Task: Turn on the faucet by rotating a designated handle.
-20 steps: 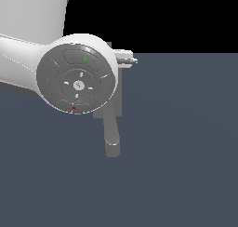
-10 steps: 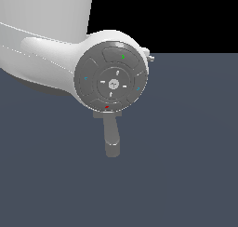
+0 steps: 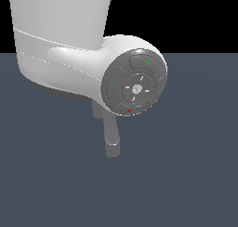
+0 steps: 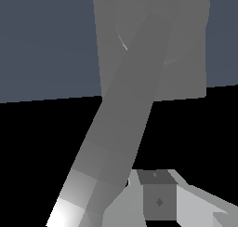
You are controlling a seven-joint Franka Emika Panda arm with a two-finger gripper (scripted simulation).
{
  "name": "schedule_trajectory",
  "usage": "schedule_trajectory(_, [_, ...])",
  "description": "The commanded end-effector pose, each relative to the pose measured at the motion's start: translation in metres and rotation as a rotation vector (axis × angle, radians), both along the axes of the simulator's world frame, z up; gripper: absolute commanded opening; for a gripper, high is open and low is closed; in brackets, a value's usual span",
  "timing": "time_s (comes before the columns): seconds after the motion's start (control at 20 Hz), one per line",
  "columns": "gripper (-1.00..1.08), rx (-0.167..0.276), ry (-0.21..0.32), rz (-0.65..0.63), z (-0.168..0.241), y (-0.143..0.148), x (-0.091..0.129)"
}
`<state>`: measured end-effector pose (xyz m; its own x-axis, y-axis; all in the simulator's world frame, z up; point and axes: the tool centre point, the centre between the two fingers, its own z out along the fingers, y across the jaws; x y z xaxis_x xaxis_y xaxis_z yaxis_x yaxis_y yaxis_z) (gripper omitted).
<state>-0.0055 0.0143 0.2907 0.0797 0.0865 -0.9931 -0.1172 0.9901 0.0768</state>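
In the wrist view the faucet's flat grey backplate [image 4: 190,68] stands ahead with the round hub [image 4: 183,40] on it. A long, thick, rounded grey tube, which looks like the spout [image 4: 125,114], runs from the hub toward the camera. I cannot pick out the thin handle in either view. Parts of my gripper [image 4: 155,189] show at the picture's edge, close beside the tube's near end; a grey finger pad [image 4: 159,202] is visible. In the exterior view my white arm [image 3: 60,54] and its grey round end cap [image 3: 135,87] cover the faucet except the spout [image 3: 111,140] below.
A flat blue-grey surface [image 3: 186,175] lies under and around the faucet. Black background fills the space above it.
My arm has swung toward the exterior view's right and looms larger, covering more of the faucet. The spout below has not moved.
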Motion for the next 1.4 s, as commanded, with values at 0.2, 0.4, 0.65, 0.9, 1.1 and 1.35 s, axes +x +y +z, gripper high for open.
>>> schedule_trajectory(0.2, [-1.0, -0.067, 0.05, 0.017, -0.003, -0.019, 0.009])
schedule_trajectory(0.4, [-1.0, -0.087, 0.062, 0.023, -0.004, -0.03, 0.013])
schedule_trajectory(0.65, [-1.0, -0.111, 0.075, 0.031, -0.005, -0.043, 0.018])
schedule_trajectory(0.9, [-1.0, -0.056, -0.009, 0.014, 0.003, -0.05, 0.015])
schedule_trajectory(1.1, [-1.0, -0.07, 0.013, 0.018, -0.012, -0.061, 0.018])
schedule_trajectory(1.35, [-1.0, -0.088, 0.041, 0.024, -0.03, -0.074, 0.021])
